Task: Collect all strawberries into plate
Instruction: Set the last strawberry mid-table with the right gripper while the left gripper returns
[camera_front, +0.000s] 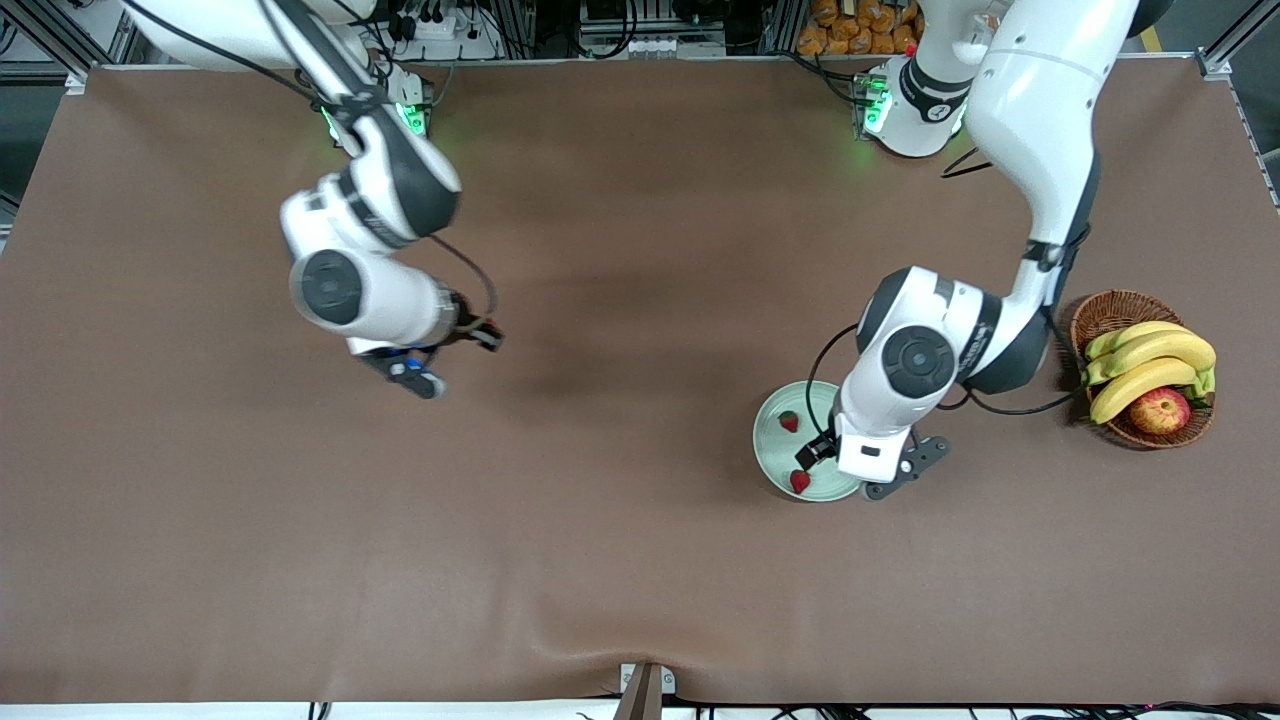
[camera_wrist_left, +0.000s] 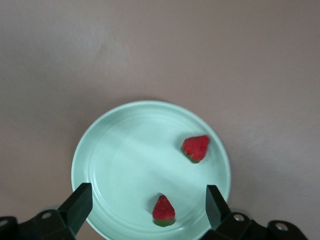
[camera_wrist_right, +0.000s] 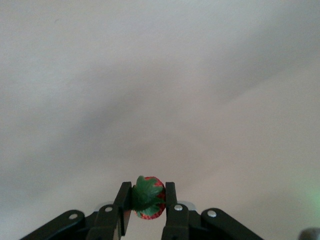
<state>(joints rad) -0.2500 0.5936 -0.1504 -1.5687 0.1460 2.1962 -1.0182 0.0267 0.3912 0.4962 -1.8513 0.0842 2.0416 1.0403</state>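
1. The left gripper (camera_wrist_left: 145, 205) hangs over the plate (camera_front: 775, 447), jaws released and empty.
2. Two strawberries (camera_wrist_left: 196, 148) lie in the plate (mint-green, near the table's left-arm end beside the basket (camera_front: 1120, 310)).
3. The right gripper (camera_wrist_right: 147, 200) clenches a third berry (camera_wrist_right: 148, 197) above bare table.

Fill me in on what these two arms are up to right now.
They are gathering strawberries onto the mint-green plate. Two strawberries already lie in it, apart from each other. The left gripper hangs open well above the plate, nothing between its fingers. The right gripper is shut on a third strawberry, up over bare table toward the right arm's end. A wicker basket of bananas and an apple stands beside the plate.
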